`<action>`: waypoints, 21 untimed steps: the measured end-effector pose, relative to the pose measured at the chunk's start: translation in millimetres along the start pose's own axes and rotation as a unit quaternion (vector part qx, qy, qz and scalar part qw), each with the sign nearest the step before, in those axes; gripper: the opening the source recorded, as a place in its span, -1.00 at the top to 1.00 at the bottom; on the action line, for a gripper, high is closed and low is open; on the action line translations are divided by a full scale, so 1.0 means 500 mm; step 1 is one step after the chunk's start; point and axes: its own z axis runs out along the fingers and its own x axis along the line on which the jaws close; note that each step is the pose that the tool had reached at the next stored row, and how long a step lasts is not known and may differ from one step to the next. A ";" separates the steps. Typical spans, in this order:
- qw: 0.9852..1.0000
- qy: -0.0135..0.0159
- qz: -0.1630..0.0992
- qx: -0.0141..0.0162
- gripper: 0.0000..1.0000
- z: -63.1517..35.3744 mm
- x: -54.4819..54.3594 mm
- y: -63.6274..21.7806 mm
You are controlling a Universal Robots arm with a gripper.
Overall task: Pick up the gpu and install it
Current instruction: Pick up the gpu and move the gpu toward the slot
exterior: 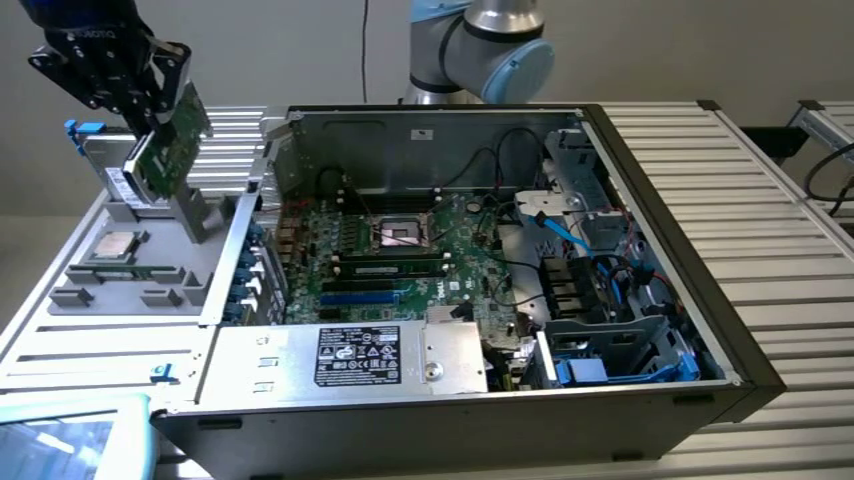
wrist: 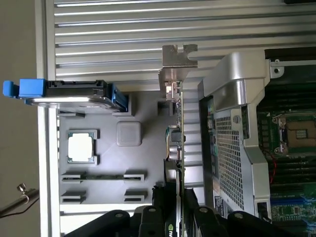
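Right, gripper is clamped on the gpu, pinching the board across its flat faces. In the wrist view the card runs edge-on straight out from between the jaws. Its silver bracket is at the far end, away from the gripper.

Handling, my read:
- **Weight and stiffness:** light, stiff PCB, so I don't expect it to flex much.
- **Fragility:** components are exposed, and I wouldn't want to knock the connector edge.
- **Bracket:** thin metal, could bend if it catches on sheet steel.
- **Where to hold:** the flat faces look like the sensible hold. I wouldn't take it by the bracket or the connector edge.
- **Slip:** a smooth board between hard fingers could pivot if bumped. I'd rate that as the main risk.

Position: the gpu hangs tilted over the grey parts tray at the exterior view's left. It is above the tray's upright stand and just beside the silver drive with blue clips. I can't tell whether its lower edge is clear of the stand or touching it. The CPU sits in its own tray pocket nearby.

The open PC case and the motherboard lie toward the exterior view's right, well apart from the card. As far as I can make out, no card is seated in the board's slots yet.
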 end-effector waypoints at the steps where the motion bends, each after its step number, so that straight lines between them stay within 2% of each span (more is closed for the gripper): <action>1: 1.000 0.000 0.000 0.000 0.45 -0.009 0.000 0.000; 13: 1.000 0.000 0.000 0.002 0.45 -0.118 -0.002 0.006; 14: 1.000 0.000 0.000 0.002 0.45 -0.123 -0.003 0.006; 19: 1.000 0.000 0.000 0.003 0.45 -0.124 -0.003 0.006; 21: 1.000 0.000 -0.009 0.003 0.45 -0.125 -0.003 0.007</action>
